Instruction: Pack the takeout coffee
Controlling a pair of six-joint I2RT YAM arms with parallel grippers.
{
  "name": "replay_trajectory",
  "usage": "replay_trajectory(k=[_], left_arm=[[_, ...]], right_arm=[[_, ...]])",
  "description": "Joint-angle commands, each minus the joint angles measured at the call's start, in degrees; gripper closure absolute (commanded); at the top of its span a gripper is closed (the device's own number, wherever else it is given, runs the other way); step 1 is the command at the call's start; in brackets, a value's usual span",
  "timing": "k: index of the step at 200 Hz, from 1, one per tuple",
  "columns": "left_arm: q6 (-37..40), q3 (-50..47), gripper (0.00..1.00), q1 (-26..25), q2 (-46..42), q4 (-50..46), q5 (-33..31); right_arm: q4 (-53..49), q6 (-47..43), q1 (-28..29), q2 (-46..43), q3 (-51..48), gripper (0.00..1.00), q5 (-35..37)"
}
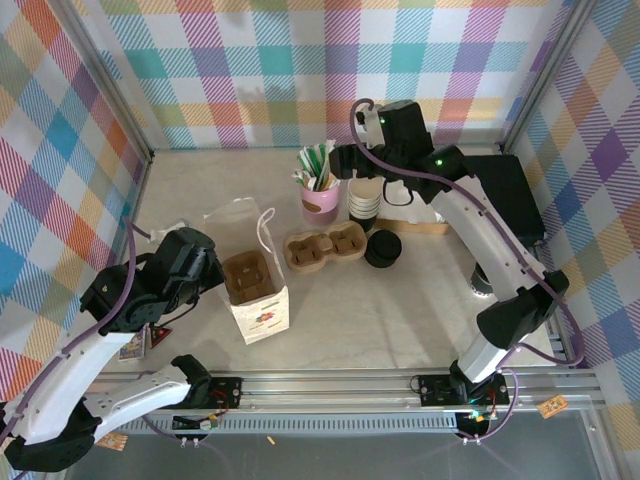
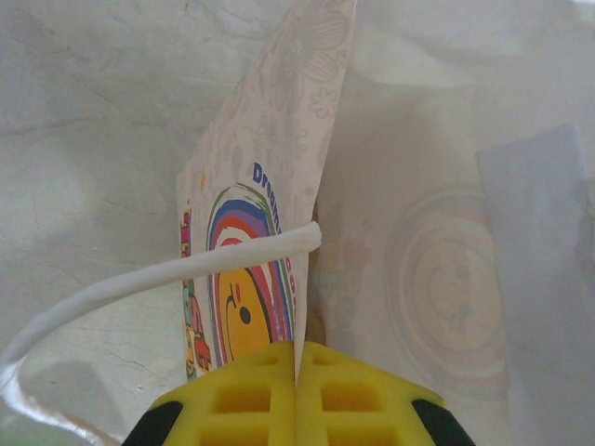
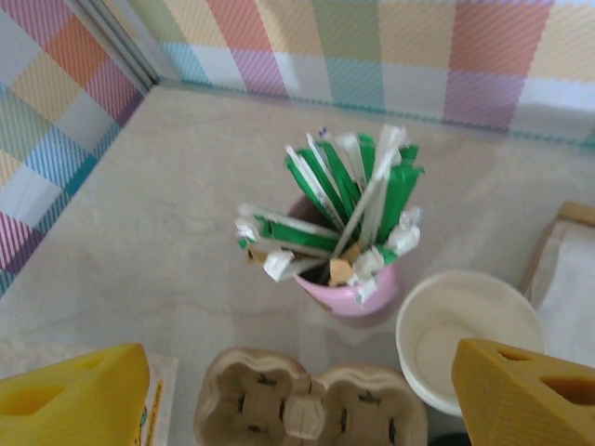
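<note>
- Takeout coffee: black-lidded cup, upright on the table, far to the right of the loose cup carrier. Not yet packed.
- Paper bag: upright, with a second carrier showing in its mouth. The left fingers are pinched flat on its rim wall.
- Right fingers: spread wide and holding nothing. They hang over the pink cup of stirrers and the stack of cream cups, not over the coffee.
- Hazards, as judged:
  - A descent from here would strike the stirrers or the cream cups.
  - A squeeze on the lid alone could pop it off and spill the coffee.
  - The thinly pinched bag could tip or tear under load.
</note>
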Motion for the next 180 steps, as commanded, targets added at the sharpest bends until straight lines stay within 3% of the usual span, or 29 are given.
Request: replay_trajectory(k=[1, 21, 28, 62, 81, 92, 131, 180], left_arm=[[1.03, -1.68, 1.0, 2.27, 0.75, 0.12, 3.23], [1.42, -2.8, 1.0, 3.94, 1.21, 0.4, 4.95], [1.45, -3.17, 0.96, 4.37, 1.23, 0.38, 5.01], [1.39, -4.06, 0.53, 6.86, 1.05, -0.73, 4.05], [1.93, -3.67, 0.38, 8.05, 1.09, -0.88, 4.14], [2.4, -3.15, 0.35, 8.38, 1.32, -1.06, 3.96], [3.49, 0.0, 0.33, 8.88, 2.91, -3.27, 3.34], [2.52, 7.29, 0.34, 8.96, 4.44, -10.45, 2.31]], right_arm=[[-4.52, 1.76, -0.37, -0.42, 1.22, 0.14, 0.21], [-5.9, 1.86, -0.98, -1.24, 0.93, 0.14, 0.72], [-6.32, 1.86, -1.31, -1.44, 0.76, 0.13, 0.7], [-11.66, 3.49, -4.52, -0.74, 2.69, 0.09, -0.45], [-13.4, 4.39, -6.11, -1.86, 2.11, 0.04, 1.52], [-14.21, 4.58, -6.98, -2.81, 1.29, 0.0, 3.22], [-19.62, 4.93, -9.12, -5.18, 0.81, 0.01, 10.02], [-28.67, 5.99, -18.49, -9.16, 1.02, 0.01, 4.9]])
